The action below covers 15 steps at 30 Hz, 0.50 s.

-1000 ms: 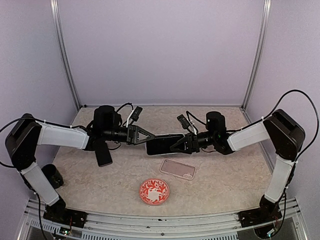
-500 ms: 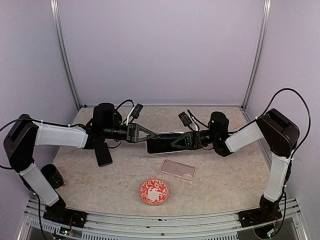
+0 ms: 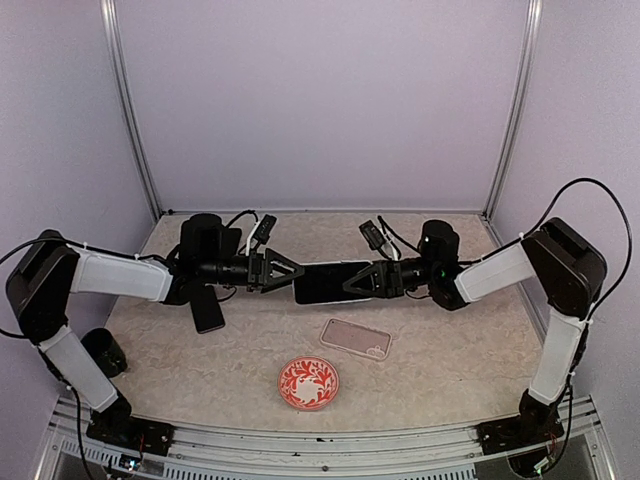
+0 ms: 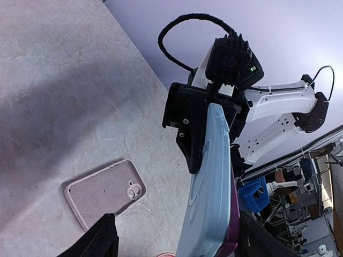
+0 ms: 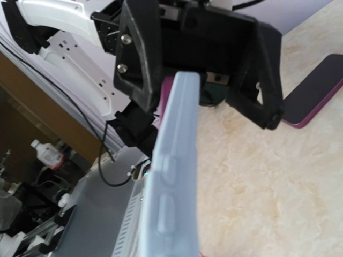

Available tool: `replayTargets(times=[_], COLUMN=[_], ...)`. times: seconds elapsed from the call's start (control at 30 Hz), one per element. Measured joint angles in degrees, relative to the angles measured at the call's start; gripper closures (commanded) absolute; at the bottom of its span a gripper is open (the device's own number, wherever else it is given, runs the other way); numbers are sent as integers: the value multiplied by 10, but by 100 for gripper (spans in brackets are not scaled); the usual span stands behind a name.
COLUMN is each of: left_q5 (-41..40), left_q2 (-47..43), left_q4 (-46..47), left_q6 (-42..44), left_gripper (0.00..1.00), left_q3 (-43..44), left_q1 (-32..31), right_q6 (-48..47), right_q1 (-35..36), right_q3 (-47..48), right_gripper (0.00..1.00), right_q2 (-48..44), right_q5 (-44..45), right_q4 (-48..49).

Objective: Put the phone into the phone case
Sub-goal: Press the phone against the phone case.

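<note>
The phone point(image 3: 328, 282), dark-faced with a pale blue rim, hangs level above the table between the two arms. My right gripper point(image 3: 365, 281) is shut on its right end. My left gripper point(image 3: 288, 272) is open, its fingers standing apart on either side of the phone's left end point(image 4: 214, 203). In the right wrist view the phone's edge point(image 5: 174, 187) runs up toward the open left gripper point(image 5: 206, 80). The pinkish phone case point(image 3: 355, 338) lies flat on the table below, hollow side up, with its camera cut-out visible point(image 4: 104, 193).
A second dark phone point(image 3: 207, 308) with a purple rim lies on the table under the left arm. A red patterned plate point(image 3: 308, 382) sits near the front edge. A black cup point(image 3: 105, 350) stands at the front left. Walls enclose the table.
My right gripper has shut on the phone's right end. My left gripper has opened and let go of the left end.
</note>
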Motion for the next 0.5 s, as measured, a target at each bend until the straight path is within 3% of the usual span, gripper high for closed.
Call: replayTargets(times=[0.23, 0.5], left_q5=[7, 18], left_q2=[-1, -1], left_q4=[48, 88], left_q6=[-30, -50], left_gripper=[8, 7], left_q3=[-34, -42], left_q1=[-1, -14], right_q6=[-62, -85], right_q1=[0, 0], right_q3=[-1, -3], right_gripper=[100, 100], right_q2=[-43, -73], right_q5=[42, 89], right_q4=[-57, -75])
